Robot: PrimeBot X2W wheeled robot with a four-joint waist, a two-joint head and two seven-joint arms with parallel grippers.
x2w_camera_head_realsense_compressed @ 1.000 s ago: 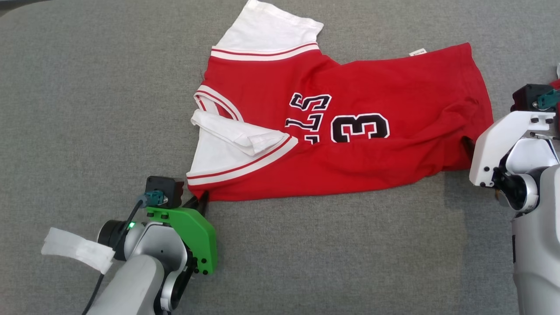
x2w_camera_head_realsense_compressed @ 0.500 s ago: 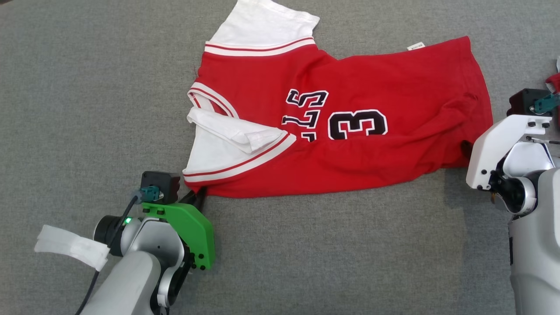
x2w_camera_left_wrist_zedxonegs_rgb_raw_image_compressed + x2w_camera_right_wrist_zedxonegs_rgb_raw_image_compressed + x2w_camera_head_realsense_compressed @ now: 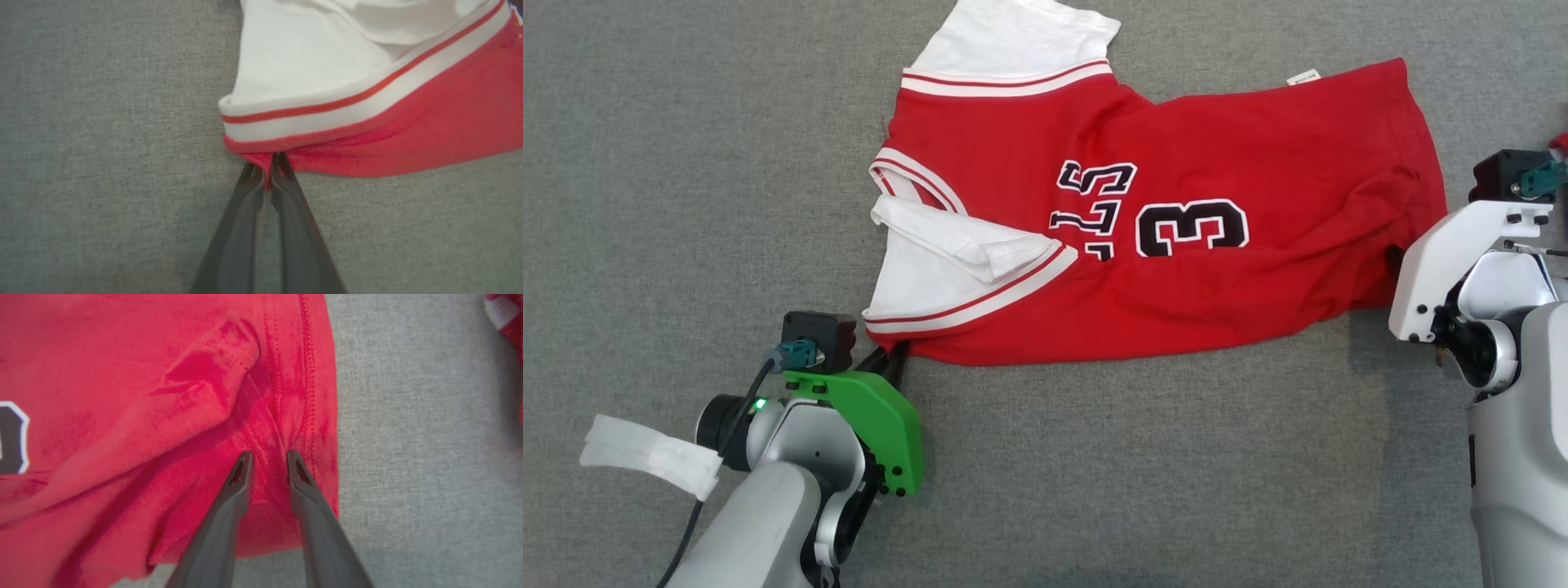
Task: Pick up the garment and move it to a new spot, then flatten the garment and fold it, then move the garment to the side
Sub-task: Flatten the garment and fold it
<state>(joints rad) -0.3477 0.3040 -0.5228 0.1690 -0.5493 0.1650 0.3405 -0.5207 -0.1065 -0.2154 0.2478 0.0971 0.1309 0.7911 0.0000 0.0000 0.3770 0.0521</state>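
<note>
This limp, light shirt (image 3: pixel 1258 147) wants holding at its near corners. My left fingers (image 3: pixel 269 168) clamp one; my right fingers (image 3: pixel 1395 261), slightly apart, straddle its hem, grip uncertain.

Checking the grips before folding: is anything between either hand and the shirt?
Nothing visible stands between them. The left hand pinches a red corner of the shirt; the right hand is closing on bunched cloth at its other end.

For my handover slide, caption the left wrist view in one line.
Left hand shut on the red jersey corner, below its white striped sleeve band, on the grey surface.
</note>
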